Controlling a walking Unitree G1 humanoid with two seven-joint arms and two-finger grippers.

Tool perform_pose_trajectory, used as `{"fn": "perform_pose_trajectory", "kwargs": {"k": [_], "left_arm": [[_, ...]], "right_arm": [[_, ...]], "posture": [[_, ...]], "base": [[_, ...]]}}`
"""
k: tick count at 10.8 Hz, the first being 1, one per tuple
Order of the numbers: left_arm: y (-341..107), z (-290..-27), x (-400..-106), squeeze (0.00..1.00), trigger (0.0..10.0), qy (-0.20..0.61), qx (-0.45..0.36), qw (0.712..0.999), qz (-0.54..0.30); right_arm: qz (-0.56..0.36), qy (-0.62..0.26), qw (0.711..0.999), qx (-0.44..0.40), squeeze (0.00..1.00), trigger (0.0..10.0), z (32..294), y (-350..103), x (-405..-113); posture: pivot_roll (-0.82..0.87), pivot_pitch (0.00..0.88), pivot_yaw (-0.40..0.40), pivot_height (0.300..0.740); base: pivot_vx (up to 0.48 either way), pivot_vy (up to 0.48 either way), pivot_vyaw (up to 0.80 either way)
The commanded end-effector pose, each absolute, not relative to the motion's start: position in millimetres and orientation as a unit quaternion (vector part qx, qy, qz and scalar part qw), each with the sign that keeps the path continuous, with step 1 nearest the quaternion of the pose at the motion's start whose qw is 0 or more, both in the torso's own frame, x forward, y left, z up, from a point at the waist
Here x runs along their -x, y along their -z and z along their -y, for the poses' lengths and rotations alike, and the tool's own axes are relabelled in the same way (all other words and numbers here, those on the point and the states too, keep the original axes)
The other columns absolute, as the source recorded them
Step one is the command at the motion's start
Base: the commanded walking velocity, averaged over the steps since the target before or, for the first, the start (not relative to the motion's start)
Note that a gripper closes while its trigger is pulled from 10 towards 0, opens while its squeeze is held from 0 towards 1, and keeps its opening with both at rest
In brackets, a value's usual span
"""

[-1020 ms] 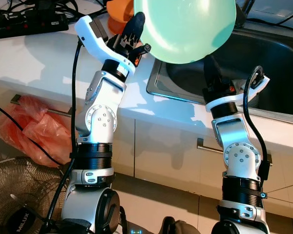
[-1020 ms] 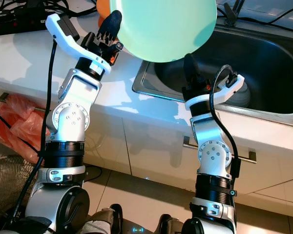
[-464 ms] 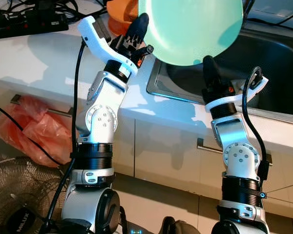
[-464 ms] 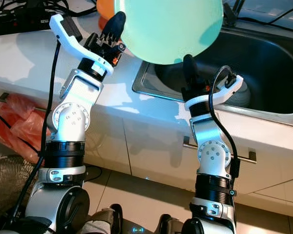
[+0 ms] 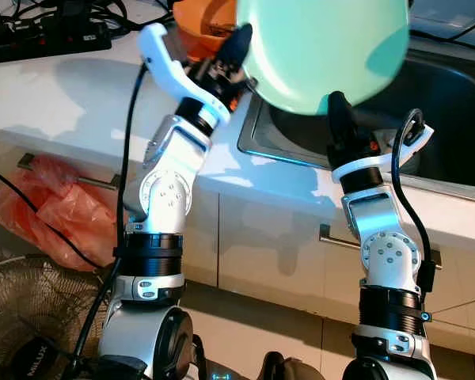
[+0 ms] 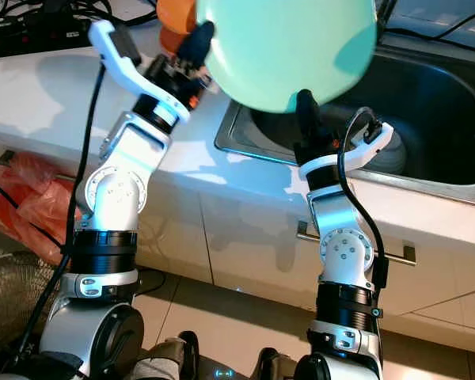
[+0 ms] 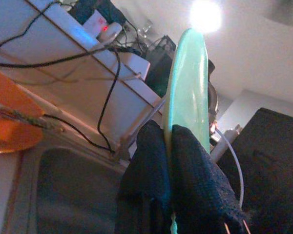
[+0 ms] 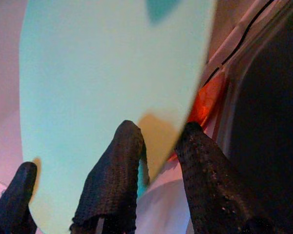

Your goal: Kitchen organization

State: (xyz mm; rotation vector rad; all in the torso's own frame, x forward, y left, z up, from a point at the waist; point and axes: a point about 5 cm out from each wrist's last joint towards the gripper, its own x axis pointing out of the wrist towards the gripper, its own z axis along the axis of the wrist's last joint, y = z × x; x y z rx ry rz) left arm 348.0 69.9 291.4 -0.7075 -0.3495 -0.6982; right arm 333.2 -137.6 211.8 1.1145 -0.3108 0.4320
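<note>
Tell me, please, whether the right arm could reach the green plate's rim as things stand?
Probably yes: the right pincer sits open just under the green plate, which the left pincer grips.

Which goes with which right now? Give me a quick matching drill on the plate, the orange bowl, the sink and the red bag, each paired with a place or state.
Things:
1. green plate
2. orange bowl
3. sink
4. red plastic bag

Places or states:
A. hanging from the cabinet handle
B. set into the counter, dark inside
C. clamped at its rim by the left gripper
D. on the counter behind the left arm

Pairs: 1-C, 2-D, 3-B, 4-A
</note>
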Motion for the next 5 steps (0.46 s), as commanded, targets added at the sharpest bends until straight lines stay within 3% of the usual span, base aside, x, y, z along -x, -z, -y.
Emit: {"fn": "perform_pose_trajectory", "kwargs": {"k": [1, 4, 5], "left_arm": [[-300.4, -64.1, -340.7, 0.0, 10.0, 0.36, 0.328, 0.854, 0.185], [-297.6, -63.9, -341.8, 0.0, 10.0, 0.36, 0.324, 0.857, 0.178], [-297.2, -64.9, -342.7, 0.0, 10.0, 0.357, 0.324, 0.858, 0.178]], "right_arm": [[0.149, -0.196, 0.817, -0.521, 0.0, 10.0, 139.1, -212.9, -334.4], [0.163, -0.182, 0.814, -0.527, 0.0, 10.0, 144.6, -217.2, -335.2], [0.166, -0.175, 0.814, -0.529, 0.0, 9.3, 145.7, -217.6, -335.7]], "posture": [[0.13, 0.181, -0.027, 0.74], [0.13, 0.181, -0.025, 0.74], [0.13, 0.182, -0.024, 0.74]], "base": [[0.0, 0.0, 0.0], [0.0, 0.0, 0.0], [0.0, 0.0, 0.0]]}}
